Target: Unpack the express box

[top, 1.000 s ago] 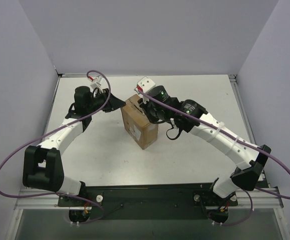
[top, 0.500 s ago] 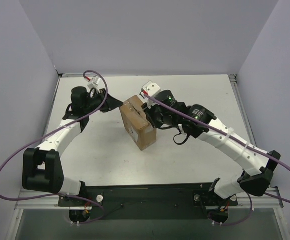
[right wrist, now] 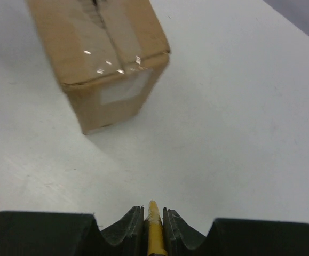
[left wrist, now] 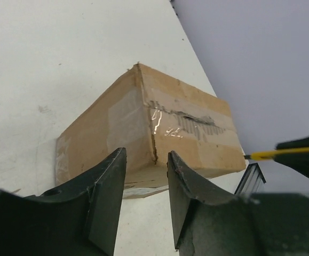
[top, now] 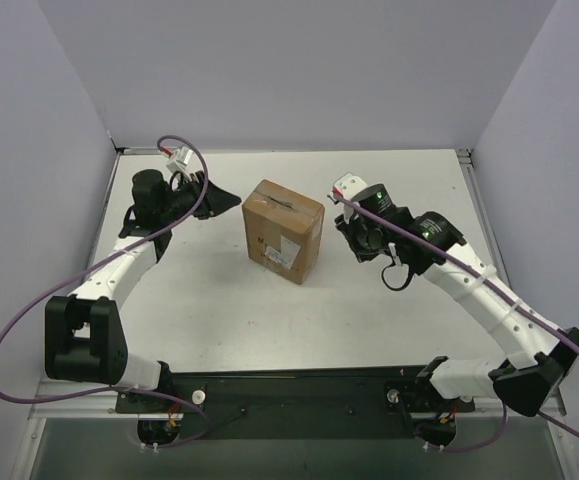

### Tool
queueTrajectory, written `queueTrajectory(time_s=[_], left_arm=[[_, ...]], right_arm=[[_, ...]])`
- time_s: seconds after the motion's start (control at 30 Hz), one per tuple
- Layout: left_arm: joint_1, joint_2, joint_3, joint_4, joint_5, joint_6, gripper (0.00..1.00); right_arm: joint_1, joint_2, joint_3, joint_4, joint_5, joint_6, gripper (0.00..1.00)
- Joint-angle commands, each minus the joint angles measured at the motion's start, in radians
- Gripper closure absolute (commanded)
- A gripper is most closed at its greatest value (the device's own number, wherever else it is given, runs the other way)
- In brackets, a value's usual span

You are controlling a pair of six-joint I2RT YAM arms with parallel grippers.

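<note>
The express box (top: 284, 230), a brown cardboard carton with a label on its near side, stands flat on the white table (top: 209, 310). Its taped top (left wrist: 183, 120) shows a ragged slit along the seam and its flaps lie closed. My left gripper (top: 232, 199) hovers just left of the box, apart from it, open with nothing between its fingers (left wrist: 109, 181). My right gripper (top: 347, 232) is to the right of the box, clear of it, shut on a slim yellow utility knife (right wrist: 153, 221). The knife's yellow tip (left wrist: 269, 154) also shows in the left wrist view.
Grey walls close in the table on the left, back and right. A metal rail (top: 299, 385) with both arm bases runs along the near edge. Purple cables (top: 14, 330) loop beside each arm.
The box was between both grippers; now it has turned. My right gripper has drawn back to the right with the knife. My left gripper has barely moved but opened wider.
</note>
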Motion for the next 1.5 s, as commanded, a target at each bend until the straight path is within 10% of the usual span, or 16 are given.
queueTrajectory(time_s=[0.0,0.27,0.83,1.27,1.47], left_arm=[[0.019,-0.019,0.111,0.043,0.088,0.066,0.52],[0.027,0.068,0.142,-0.122,-0.146,0.310,0.57],[-0.062,0.042,0.035,-0.063,0.039,0.306,0.56],[-0.019,-0.234,-0.100,-0.555,-0.096,0.586,0.43],[0.132,-0.191,0.159,-0.736,0.043,0.756,0.32]], right_arm=[[-0.137,0.076,-0.063,0.044,0.048,-0.002,1.00],[-0.195,0.153,-0.041,0.136,-0.054,0.012,1.00],[-0.134,0.450,0.226,0.185,-0.133,0.047,1.00],[-0.178,0.564,0.341,0.172,-0.101,0.069,1.00],[-0.335,0.520,0.460,0.106,-0.227,0.064,1.00]])
